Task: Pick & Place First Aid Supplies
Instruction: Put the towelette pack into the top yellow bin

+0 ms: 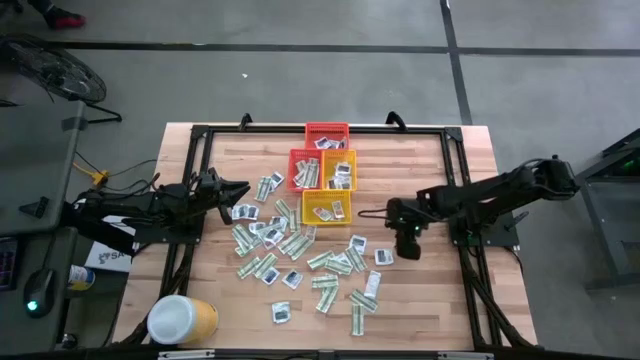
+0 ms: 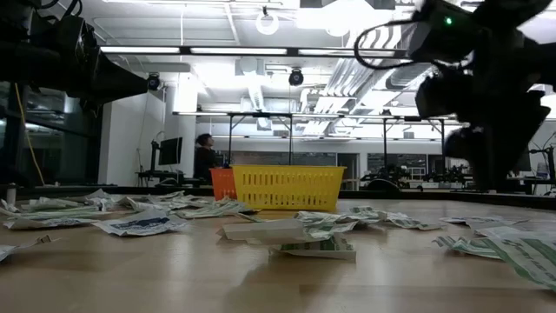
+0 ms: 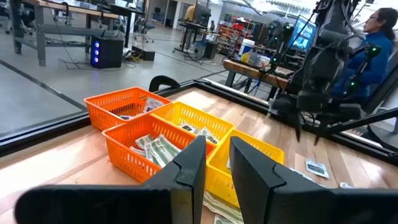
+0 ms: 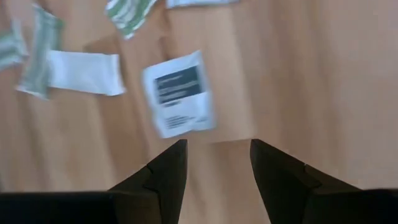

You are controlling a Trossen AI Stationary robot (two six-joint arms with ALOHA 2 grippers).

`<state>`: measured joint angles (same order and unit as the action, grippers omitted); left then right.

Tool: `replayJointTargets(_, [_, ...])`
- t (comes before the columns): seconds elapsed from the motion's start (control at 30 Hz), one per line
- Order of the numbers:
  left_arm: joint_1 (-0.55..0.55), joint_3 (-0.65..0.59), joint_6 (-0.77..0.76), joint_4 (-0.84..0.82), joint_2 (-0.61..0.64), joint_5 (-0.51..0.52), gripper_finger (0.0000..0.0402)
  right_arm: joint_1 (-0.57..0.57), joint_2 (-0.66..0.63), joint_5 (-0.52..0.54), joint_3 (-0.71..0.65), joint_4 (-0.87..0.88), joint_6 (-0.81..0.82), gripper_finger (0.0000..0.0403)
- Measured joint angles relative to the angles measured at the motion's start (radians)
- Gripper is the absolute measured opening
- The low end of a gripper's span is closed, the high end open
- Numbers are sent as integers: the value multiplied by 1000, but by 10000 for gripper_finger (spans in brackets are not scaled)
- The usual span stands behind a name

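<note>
Many first aid supplies (image 1: 300, 250) lie flat and scattered on the wooden table: green-and-white strips and white squares with dark marks. More lie in the small baskets (image 1: 327, 170). My right gripper (image 1: 408, 245) hangs open over the table's right part, pointing steeply down. Its fingers (image 4: 217, 152) stand just short of a white square packet (image 4: 180, 93) and touch nothing. My left gripper (image 1: 238, 190) waits level at the table's left side, facing the baskets. Its fingers (image 3: 217, 155) stand a little apart with nothing between them.
Two red baskets and two yellow ones (image 1: 327, 208) stand at the far middle. A yellow tub with a white lid (image 1: 180, 320) lies at the near left corner. A black frame (image 1: 455, 180) borders the table. A person (image 3: 376, 37) sits beyond it.
</note>
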<state>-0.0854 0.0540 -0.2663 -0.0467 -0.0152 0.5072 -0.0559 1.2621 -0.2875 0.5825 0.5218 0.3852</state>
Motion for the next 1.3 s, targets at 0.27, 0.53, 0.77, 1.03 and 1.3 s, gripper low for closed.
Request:
replayJointTargets(0.27, [0, 0, 0, 0, 0, 0, 73, 3, 0, -82, -146, -222, 216, 170])
replayJointTargets(0.53, [0, 0, 0, 0, 0, 0, 73, 29, -1, -108, -245, -438, 352, 170])
replayJointTargets(0.77, [0, 0, 0, 0, 0, 0, 73, 51, -2, -124, -300, -536, 428, 170])
replayJointTargets(1.03, [0, 0, 0, 0, 0, 0, 73, 48, -1, -119, -317, -564, 473, 170])
replayJointTargets(1.3, [0, 0, 0, 0, 0, 0, 73, 34, 0, -122, -315, -577, 496, 168])
